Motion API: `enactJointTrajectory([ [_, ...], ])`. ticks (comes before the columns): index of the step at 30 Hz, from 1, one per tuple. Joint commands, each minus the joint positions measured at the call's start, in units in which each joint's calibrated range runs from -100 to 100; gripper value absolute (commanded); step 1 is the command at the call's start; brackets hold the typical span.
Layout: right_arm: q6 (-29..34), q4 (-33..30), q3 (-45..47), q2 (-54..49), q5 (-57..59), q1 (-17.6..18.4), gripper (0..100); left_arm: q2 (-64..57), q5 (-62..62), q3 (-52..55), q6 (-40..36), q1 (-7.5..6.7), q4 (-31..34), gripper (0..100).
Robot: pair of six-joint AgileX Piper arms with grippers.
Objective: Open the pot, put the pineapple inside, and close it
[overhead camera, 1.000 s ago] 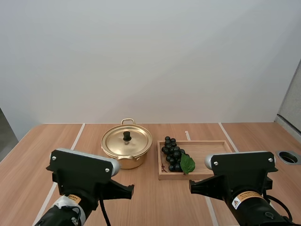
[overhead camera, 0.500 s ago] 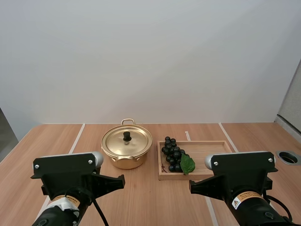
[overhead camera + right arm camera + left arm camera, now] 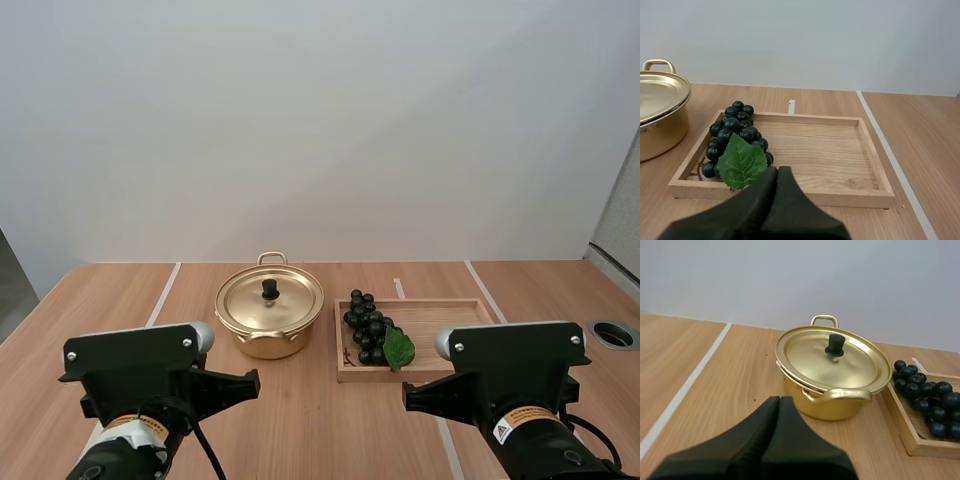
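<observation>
A gold pot stands mid-table with its lid on; the lid has a black knob. To its right a bunch of dark grapes with a green leaf lies in the left end of a wooden tray. I see no pineapple. My left gripper is shut on nothing, short of the pot's near handle. My right gripper is shut on nothing, just before the tray's near rim.
Both arms sit at the table's near edge, the left arm and the right arm. White lines run across the wooden table. A round grommet hole lies at the far right.
My left arm has swung to the left and dropped a little. The right arm, pot, tray and grapes have stayed put.
</observation>
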Motion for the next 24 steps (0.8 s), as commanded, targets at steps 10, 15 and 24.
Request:
enactJointTrajectory([
  [10, 0.0, 0.02, 0.13, -0.35, -0.99, -0.19, 0, -0.29, -2.67, 0.09, -0.55, -0.13, 1.62, 0],
  [15, 0.0, 0.02, 0.13, -0.35, -0.99, -0.19, 0, -0.29, -2.67, 0.09, -0.55, -0.13, 1.62, 0],
  [24, 0.0, 0.02, 0.13, -0.35, -0.99, -0.19, 0, -0.29, -2.3, 0.09, -0.55, -0.13, 1.6, 0],
])
